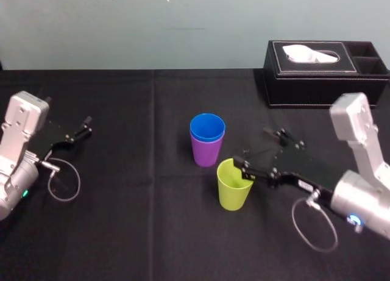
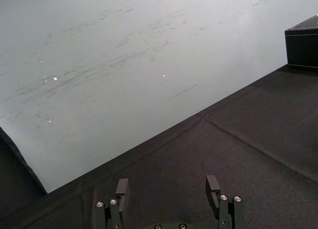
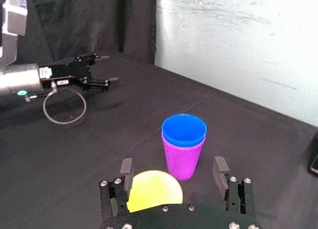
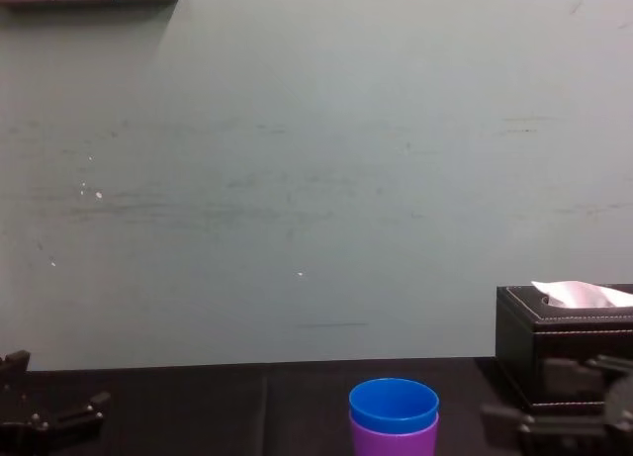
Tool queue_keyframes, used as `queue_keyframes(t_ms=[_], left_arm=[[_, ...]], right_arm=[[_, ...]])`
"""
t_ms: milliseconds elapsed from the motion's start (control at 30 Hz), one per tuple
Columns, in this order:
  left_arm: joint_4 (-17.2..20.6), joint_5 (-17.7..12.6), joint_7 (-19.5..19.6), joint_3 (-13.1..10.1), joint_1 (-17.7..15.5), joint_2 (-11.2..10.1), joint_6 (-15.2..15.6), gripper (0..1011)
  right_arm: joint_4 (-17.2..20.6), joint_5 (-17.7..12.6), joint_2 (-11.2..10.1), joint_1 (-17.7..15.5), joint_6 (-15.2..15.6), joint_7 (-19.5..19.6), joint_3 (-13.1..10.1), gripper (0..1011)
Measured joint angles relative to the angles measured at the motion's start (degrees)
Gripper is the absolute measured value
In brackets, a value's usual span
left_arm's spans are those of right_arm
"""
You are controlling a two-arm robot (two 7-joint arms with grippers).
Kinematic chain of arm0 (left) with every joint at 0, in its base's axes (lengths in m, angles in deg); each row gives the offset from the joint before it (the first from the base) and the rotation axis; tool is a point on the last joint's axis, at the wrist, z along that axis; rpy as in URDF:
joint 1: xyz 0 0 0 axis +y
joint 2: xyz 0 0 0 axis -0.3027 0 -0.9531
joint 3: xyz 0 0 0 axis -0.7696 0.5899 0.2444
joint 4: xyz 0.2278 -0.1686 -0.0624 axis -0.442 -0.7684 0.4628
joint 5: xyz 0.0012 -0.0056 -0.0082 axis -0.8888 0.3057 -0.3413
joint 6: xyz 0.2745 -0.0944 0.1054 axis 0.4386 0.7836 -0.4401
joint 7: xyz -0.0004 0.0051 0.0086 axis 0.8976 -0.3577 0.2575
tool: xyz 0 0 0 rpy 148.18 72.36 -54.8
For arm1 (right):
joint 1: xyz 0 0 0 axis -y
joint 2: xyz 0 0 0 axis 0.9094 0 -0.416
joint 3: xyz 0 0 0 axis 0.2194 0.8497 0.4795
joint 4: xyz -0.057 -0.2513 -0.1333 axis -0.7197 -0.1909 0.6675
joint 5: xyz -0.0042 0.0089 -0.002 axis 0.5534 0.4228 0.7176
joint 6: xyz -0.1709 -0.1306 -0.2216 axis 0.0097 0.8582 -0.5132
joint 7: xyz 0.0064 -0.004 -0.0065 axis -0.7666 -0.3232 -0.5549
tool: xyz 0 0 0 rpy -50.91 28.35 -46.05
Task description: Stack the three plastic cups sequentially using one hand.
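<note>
Cups two-thirds stacked, and my right gripper (image 1: 262, 152) is spread wide at the third one.

My right arm reaches in low from the near right with its silver wrist trailing a grey cable loop. The black fingers (image 3: 221, 172) are parted and hold nothing. The yellow-green cup (image 1: 234, 184) stands upright at my near fingertip, and in the wrist view its round rim sits between the fingers, closer to one. I cannot tell whether they touch. Just to its far left the blue cup (image 1: 207, 127) is nested inside the purple cup (image 1: 207, 152), both smooth, tapered plastic on the black tablecloth (image 1: 140, 232). Far right sits a black tissue box (image 1: 326, 74). My left gripper (image 1: 79, 131) rests at the left edge, open and empty.
</note>
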Motion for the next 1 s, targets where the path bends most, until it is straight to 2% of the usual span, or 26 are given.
queue_keyframes(t_ms=[67,167,400,700,1000], left_arm=[[0.0,0.0,0.0,0.0,0.0,0.0,0.0,1011],[0.0,0.0,0.0,0.0,0.0,0.0,0.0,1011],[0.0,0.0,0.0,0.0,0.0,0.0,0.0,1011],[0.0,0.0,0.0,0.0,0.0,0.0,0.0,1011],[0.0,0.0,0.0,0.0,0.0,0.0,0.0,1011]], right_arm=[[0.3,-0.1,-0.3,-0.7,-0.2,0.1,-0.3,1003],[1.2,-0.6,-1.3,-3.7,-1.1,0.0,-1.2,1003],[1.0,-0.7,-1.7,-6.8,-1.7,0.1,-1.7,1003],[-1.1,1.0,-0.8,-7.6,-2.4,0.1,-0.4,1003],[-4.0,3.0,0.9,-6.0,-2.8,-0.7,1.5,1003]])
